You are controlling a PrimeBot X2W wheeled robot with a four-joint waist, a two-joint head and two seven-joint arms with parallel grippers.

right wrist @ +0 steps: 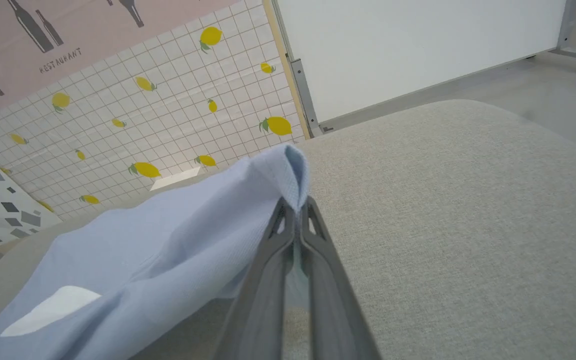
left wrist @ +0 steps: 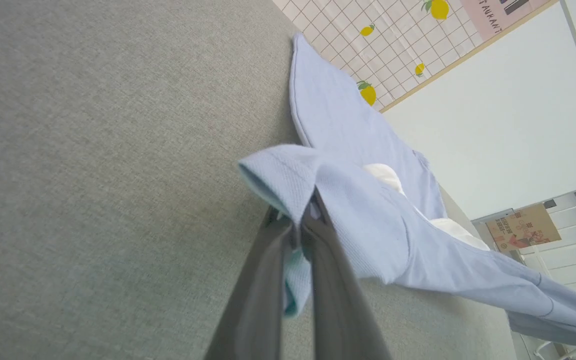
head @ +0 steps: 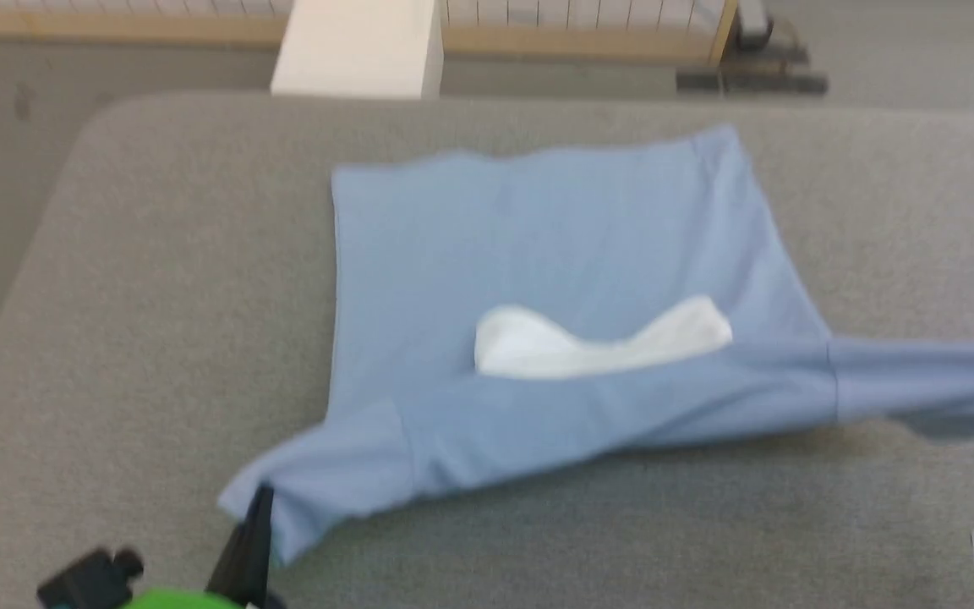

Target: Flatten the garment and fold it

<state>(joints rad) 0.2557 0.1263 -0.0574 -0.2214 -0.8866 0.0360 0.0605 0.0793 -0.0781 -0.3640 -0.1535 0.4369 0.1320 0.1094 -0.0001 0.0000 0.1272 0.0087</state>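
Your left gripper and right gripper have jaws clamped on opposite ends of the garment, likely to stretch it flat.

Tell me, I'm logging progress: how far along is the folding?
Done: the shirt lies mostly spread on the pad. In hand: the left gripper and right gripper are each shut on one end of the shirt, stretching it sideways. Left: its near edge is lifted and rumpled, and no fold is made yet.
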